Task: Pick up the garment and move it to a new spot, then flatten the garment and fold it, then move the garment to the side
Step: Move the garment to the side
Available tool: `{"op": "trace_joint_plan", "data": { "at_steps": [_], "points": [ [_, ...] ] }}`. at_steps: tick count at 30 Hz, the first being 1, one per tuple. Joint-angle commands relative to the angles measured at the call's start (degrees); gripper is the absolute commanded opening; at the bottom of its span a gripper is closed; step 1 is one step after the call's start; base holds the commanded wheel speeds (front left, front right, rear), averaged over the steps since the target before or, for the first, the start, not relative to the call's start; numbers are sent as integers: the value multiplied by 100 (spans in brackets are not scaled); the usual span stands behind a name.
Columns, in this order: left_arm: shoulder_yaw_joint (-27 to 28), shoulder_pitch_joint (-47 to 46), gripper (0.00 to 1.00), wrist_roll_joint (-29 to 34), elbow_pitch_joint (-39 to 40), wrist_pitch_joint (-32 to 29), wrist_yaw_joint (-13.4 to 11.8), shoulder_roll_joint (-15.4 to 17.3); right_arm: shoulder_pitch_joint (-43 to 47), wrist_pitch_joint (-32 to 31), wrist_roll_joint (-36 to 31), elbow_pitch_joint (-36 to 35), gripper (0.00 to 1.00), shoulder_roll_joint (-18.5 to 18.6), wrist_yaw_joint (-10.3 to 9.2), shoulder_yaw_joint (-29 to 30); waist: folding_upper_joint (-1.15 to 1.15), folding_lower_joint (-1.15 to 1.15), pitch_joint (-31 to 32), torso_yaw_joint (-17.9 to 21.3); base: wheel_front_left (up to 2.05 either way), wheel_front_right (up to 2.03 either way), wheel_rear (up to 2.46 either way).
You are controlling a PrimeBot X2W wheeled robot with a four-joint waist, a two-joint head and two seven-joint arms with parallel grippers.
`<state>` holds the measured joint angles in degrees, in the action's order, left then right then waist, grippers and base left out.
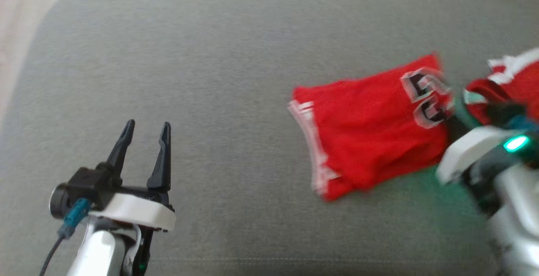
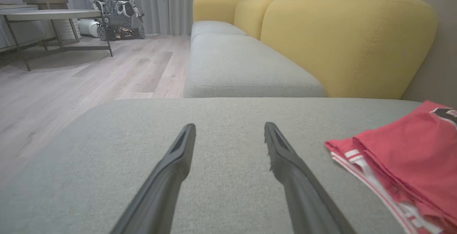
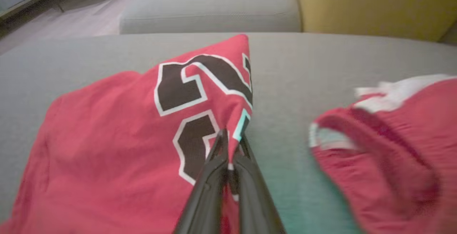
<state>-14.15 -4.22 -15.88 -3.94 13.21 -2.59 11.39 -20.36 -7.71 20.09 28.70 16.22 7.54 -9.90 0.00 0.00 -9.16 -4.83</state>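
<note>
The garment [image 1: 370, 141], red with white trim and a black number, lies folded on the grey cushion [image 1: 210, 57], right of its middle and short of its right edge. I see the right gripper [image 3: 230, 136] closed on a fold of cloth at the number-bearing edge in the right wrist view. How much cloth sits inside the pinch is hidden. In the head view that gripper's fingers are blurred and lost against the fabric, and the arm is cut off at the frame's right side. A second red piece [image 1: 513, 86] with white trim lies just beside the garment, at the cushion's right edge, blurred and cropped. I cannot tell whether it joins the garment. The left gripper [image 1: 146, 131] stands wide open and empty over the cushion's near left corner, well apart from the garment.
</note>
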Motion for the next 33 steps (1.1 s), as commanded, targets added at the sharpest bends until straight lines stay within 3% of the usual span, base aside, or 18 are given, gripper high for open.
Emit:
{"op": "trace_joint_plan", "data": {
  "at_steps": [1, 10, 19, 28, 29, 30, 31, 32, 33],
  "points": [
    [188, -390, 100, -2, 216, 38, -30, 140, -330, -50, -49, -340, 0, 301, -5, 79, 0, 0, -208, 268, 0, 0, 0],
    [76, -774, 100, 65, 365, -15, 71, 235, -667, -335, -78, -951, 0, 1176, -5, 1182, 0, 0, -728, 682, 0, 0, 0],
    [-3, -1075, 100, 113, 429, -59, 147, 314, -1098, -374, 53, -1088, 0, 1477, -5, 1683, 0, 0, -1161, 878, 0, 0, 0],
    [-23, -1207, 100, 133, 484, -109, 159, 422, -1266, -189, 182, -963, 0, 1483, -5, 2026, 0, 0, -1466, 1053, 0, 0, 0],
    [-30, -1216, 100, 132, 481, -112, 163, 429, -1289, -146, 218, -941, 11, 1467, -5, 2027, 0, 0, -1479, 1062, 0, 0, 0],
    [-35, -1224, 100, 132, 478, -113, 163, 434, -1312, -108, 256, -921, 4, 1451, -5, 2024, 0, 0, -1491, 1074, 0, 0, 0],
    [-43, -1234, 100, 131, 478, -115, 163, 436, -1328, -82, 245, -903, 7, 1453, -5, 2006, 0, 0, -1501, 1082, 0, 0, 0],
    [-53, -1246, 100, 133, 478, -117, 163, 438, -1353, -37, 268, -901, 23, 1422, -5, 1995, 0, 0, -1508, 1086, 0, 0, 0],
    [-63, -1256, 100, 138, 478, -120, 158, 436, -1359, -29, 253, -879, 48, 1408, -5, 1989, 0, 0, -1512, 1090, 0, 0, 0]
  ]
}}
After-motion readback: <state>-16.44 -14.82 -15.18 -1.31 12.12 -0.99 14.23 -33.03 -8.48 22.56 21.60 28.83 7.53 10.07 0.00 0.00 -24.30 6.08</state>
